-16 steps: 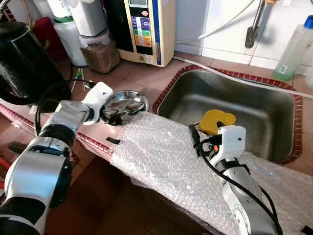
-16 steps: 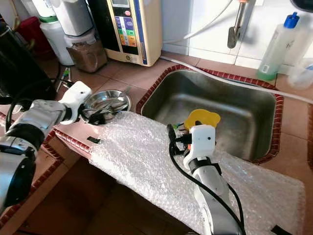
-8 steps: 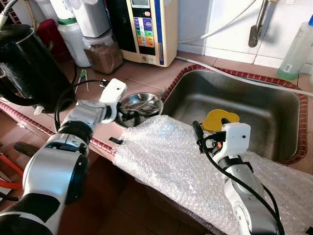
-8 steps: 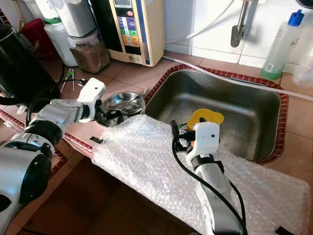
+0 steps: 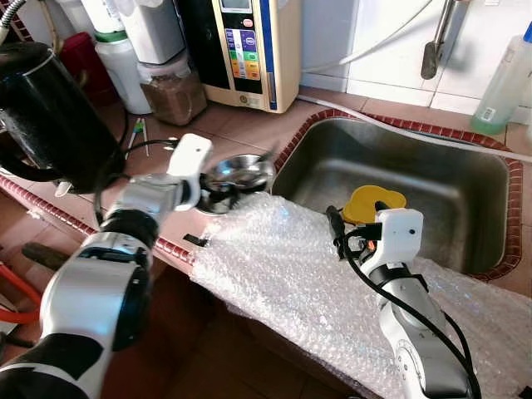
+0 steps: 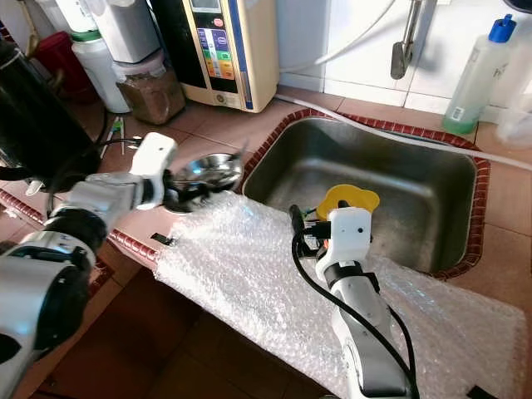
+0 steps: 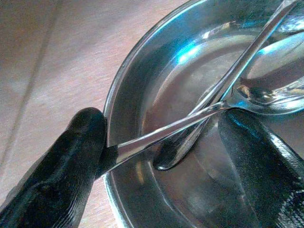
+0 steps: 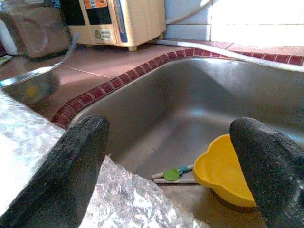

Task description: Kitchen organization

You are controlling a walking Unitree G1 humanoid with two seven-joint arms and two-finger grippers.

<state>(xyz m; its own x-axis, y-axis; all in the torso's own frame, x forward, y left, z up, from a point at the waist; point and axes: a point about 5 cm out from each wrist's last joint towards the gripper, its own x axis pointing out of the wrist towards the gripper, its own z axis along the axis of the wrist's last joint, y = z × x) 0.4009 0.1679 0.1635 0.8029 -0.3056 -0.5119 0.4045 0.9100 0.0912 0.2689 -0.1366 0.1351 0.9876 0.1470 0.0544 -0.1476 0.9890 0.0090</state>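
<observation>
- Steel sink point(image 5: 432, 179) set in tiled counter point(image 5: 241, 125); bubble wrap point(image 5: 283, 266) draped over counter's front edge.
- Black kettle point(image 5: 41, 108) at counter's left edge, water purifier point(image 5: 249, 46) at back edge.
- Left gripper point(image 5: 212, 184) clamped on steel bowl point(image 6: 208, 170) rim, one finger point(image 7: 71, 152) outside, other inside; spoons point(image 7: 223, 102) in bowl.
- Bowl now tilted and nearer sink's left rim than a second ago (likely staying on counter).
- Right gripper point(image 8: 166, 161) spread wide, holding nothing, above sink's front rim.
- Yellow cup point(image 8: 223, 173) inside sink near front wall.
</observation>
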